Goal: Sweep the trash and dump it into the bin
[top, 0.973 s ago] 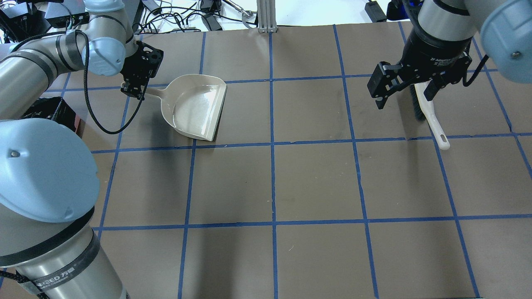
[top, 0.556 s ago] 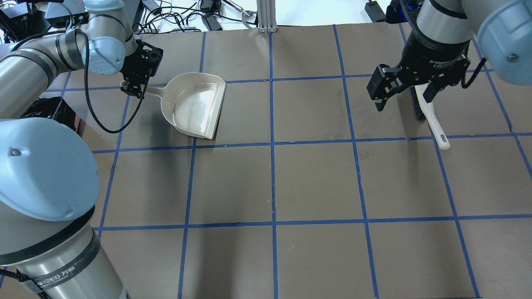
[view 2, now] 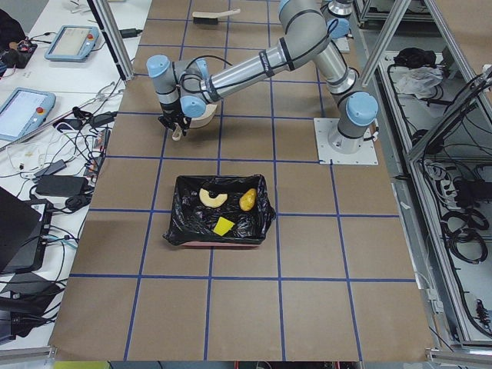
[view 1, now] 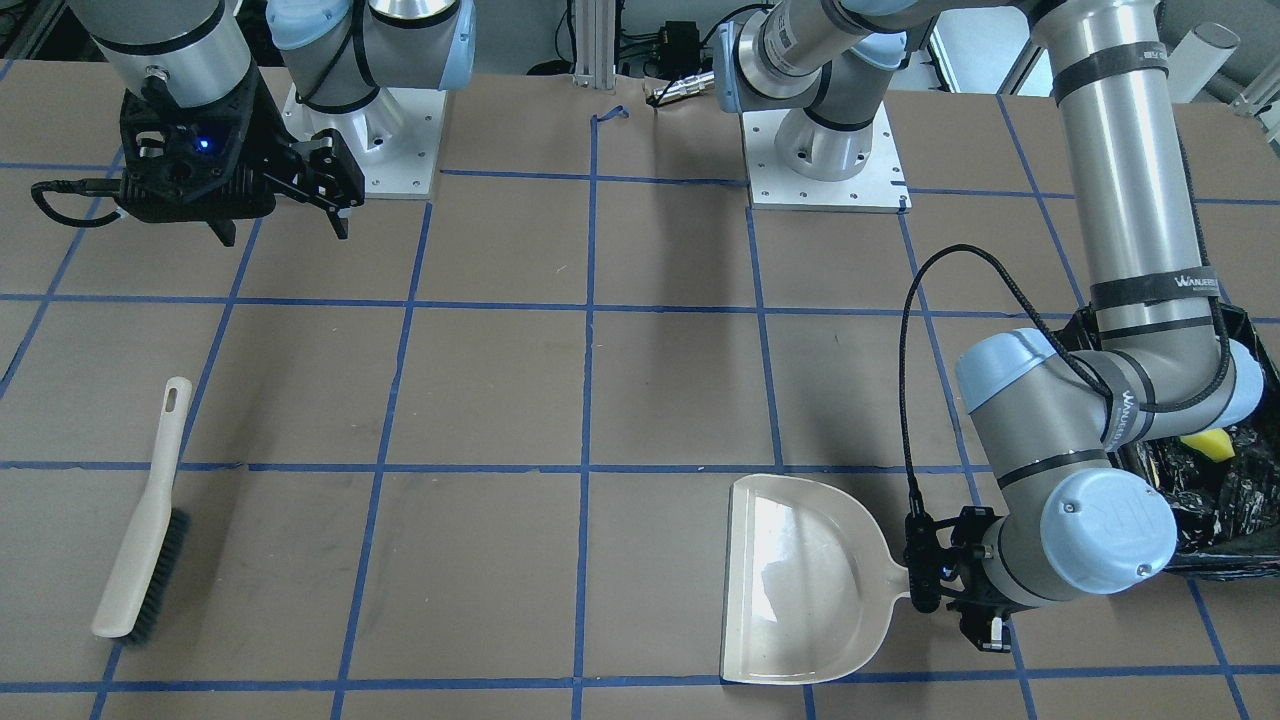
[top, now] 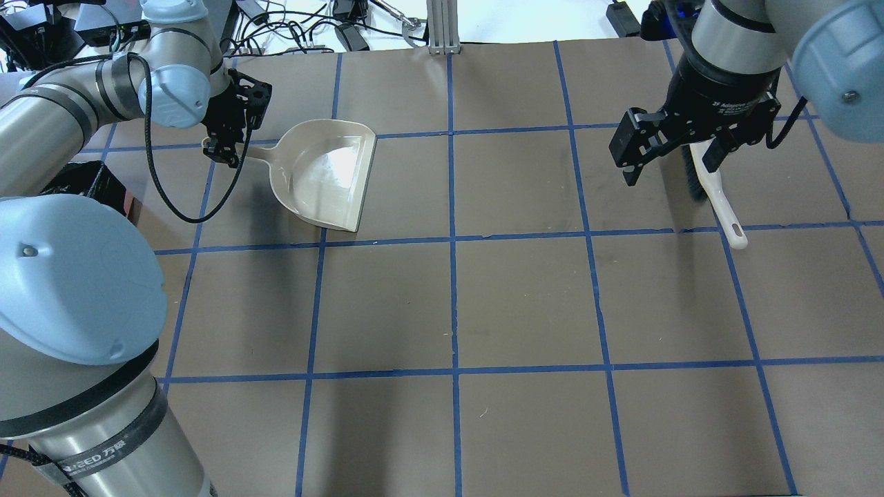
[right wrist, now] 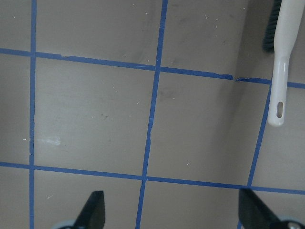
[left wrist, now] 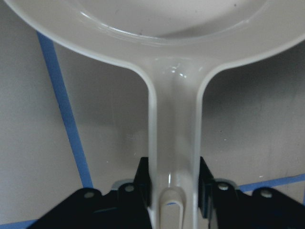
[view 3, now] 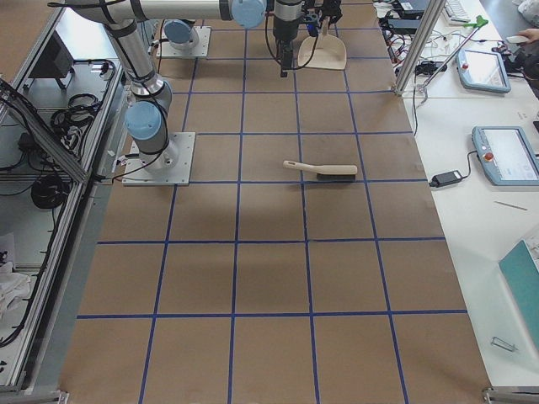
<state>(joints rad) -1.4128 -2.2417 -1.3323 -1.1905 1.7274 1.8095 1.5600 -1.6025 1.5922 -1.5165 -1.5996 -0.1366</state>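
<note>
The dustpan [top: 324, 176] lies on the left side of the table [top: 525, 304], and the brush [view 1: 140, 520] lies well apart on the right. The bin [view 2: 178, 201] stands farther left, with the trash [view 2: 223, 225] inside.

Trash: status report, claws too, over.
Left claw shut on dustpan; pan empty. Right claw open, empty; brush lying free. Trash, three pieces, in bin.

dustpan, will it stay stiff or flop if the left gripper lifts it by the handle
Probably stiff: the dustpan looks like one moulded glossy plastic shell with a raised rim. Likely light for its size, as the walls look thin. The glossy, narrow handle could twist in the left gripper, since the pan sits well off the grip.
</note>
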